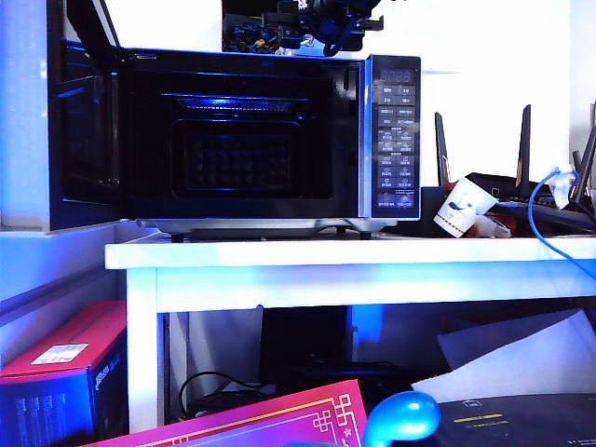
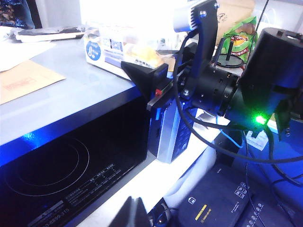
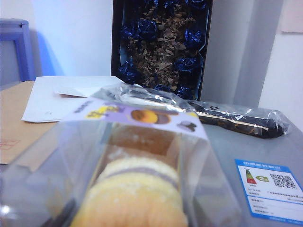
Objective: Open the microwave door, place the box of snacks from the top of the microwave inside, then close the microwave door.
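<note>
Right wrist view puts us almost against the box of snacks, its clear wrapping and pale yellow cakes filling the near field, with a flat black packet behind it and the dark box of blue-wrapped items standing against the wall farthest back. We cannot see our right fingers in that view, so we cannot tell whether they are spread around the box or already pressing on it. In the left wrist view, the black finger of the left gripper is nearest, hanging over the front edge of the microwave; only that side shows clearly, nothing is between the jaws, and they are fully shut. Just beyond it the snack box sits on the grey top, with the right arm reaching in from the side. From the exterior view, the microwave door is swung fully open to the left and the cavity stands empty, while the right gripper works high on top. So we judge opening done, the pickup under way, and placing inside and closing still left.
</note>
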Tool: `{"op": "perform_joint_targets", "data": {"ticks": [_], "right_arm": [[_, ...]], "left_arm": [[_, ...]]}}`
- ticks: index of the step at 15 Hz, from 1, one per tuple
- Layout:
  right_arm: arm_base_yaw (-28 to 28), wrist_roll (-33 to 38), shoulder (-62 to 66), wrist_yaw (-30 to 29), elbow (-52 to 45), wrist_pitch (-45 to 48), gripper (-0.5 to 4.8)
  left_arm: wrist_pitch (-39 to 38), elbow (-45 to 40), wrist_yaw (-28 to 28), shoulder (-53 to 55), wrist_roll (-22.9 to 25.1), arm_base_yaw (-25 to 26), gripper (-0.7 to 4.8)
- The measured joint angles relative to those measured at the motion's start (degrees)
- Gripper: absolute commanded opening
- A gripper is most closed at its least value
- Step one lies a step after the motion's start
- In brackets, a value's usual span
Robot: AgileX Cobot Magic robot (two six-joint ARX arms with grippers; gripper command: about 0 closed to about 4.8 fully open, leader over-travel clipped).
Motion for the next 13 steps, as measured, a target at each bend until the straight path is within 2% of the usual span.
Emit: {"op": "perform_joint_targets", "data": {"ticks": [3,8,13], "right_arm": [[0.0,0.0,0.0,0.1,-0.2,1.4,2.73],[0.0,-0.3,-3.0,0.2,-0.4,-1.5,2.73],[0.0,-1.6,-11.2,0.1,-0.3,-12.9,2.73]], "left_arm": [[0.0,0.0,0.0,0.0,0.0,0.0,-0.05],[0.0,0.0,0.0,0.0,0.0,0.0,-0.05],[0.0,0.0,0.0,0.0,0.0,0.0,-0.05]]}}
